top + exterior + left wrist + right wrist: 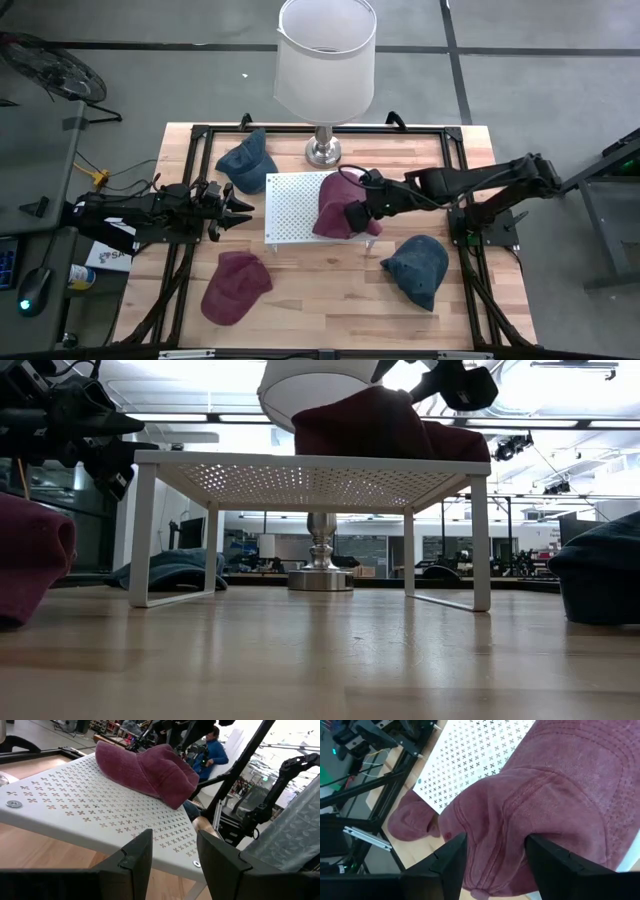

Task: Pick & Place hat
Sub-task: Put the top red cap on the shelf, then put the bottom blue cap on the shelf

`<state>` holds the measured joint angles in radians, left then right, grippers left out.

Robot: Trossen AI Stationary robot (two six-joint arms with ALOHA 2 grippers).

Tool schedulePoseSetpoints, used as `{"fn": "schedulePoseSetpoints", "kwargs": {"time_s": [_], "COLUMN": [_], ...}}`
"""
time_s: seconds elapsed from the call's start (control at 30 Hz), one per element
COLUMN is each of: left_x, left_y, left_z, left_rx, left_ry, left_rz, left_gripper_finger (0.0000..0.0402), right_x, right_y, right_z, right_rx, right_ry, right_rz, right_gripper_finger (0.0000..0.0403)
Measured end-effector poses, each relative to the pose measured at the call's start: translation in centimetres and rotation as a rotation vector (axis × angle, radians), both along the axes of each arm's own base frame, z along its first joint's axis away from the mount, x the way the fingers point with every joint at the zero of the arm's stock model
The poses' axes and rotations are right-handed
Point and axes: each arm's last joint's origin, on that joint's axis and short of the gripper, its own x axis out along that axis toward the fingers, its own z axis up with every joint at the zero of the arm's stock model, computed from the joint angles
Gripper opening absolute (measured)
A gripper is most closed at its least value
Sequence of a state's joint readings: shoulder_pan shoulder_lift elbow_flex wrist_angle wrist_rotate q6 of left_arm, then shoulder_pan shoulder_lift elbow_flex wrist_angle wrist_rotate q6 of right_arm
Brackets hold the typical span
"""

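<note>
A maroon hat (335, 205) lies on the right part of a white perforated rack (290, 205) at the table's middle, its edge hanging over the rack's right side. My right gripper (492, 865) is open and slants down onto the hat from the right, with a raised ridge of the crown (495, 815) between its fingers. My left gripper (235, 210) waits open and level at the rack's left side, touching nothing. In the left wrist view the hat (150, 770) rests on the rack's top (75, 805). My right gripper stands with one finger (451, 860) on each side of the ridge of the maroon hat's crown (495, 845), coming slanting down from the table's right. I cannot tell whether the fingers touch the cloth. The hat rests on the rack.
A blue hat (247, 160) lies at the far left, a second maroon hat (235, 285) at the near left and another blue hat (417, 268) at the near right. A lamp with a white shade (324, 60) stands behind the rack. A person (210, 752) is beyond the table.
</note>
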<state>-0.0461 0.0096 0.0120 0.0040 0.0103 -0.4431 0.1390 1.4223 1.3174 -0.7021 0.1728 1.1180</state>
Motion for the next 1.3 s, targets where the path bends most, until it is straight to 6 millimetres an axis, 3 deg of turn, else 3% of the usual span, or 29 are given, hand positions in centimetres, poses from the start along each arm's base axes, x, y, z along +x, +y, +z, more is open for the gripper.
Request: {"fn": "schedulePoseSetpoints", "kwargs": {"time_s": [0.7, 0.97, 1.3], "left_x": [0.0, 0.0, 0.0], "left_y": [0.0, 0.0, 0.0], "left_z": [0.0, 0.0, 0.0], "left_rx": [0.0, 0.0, 0.0], "left_ry": [0.0, 0.0, 0.0], "left_rz": [0.0, 0.0, 0.0], "left_gripper_finger": [0.0154, 0.0154, 0.0154], "right_x": [-3.9, -4.4, -7.4], "right_y": [0.0, 0.4, -0.2], "right_z": [2.1, 2.4, 2.8], "right_rx": [-0.031, -0.03, -0.083], "right_ry": [0.021, 0.013, 0.119], "right_rz": [-0.044, -0.017, -0.011], "right_gripper_finger": [0.019, 0.019, 0.019]}}
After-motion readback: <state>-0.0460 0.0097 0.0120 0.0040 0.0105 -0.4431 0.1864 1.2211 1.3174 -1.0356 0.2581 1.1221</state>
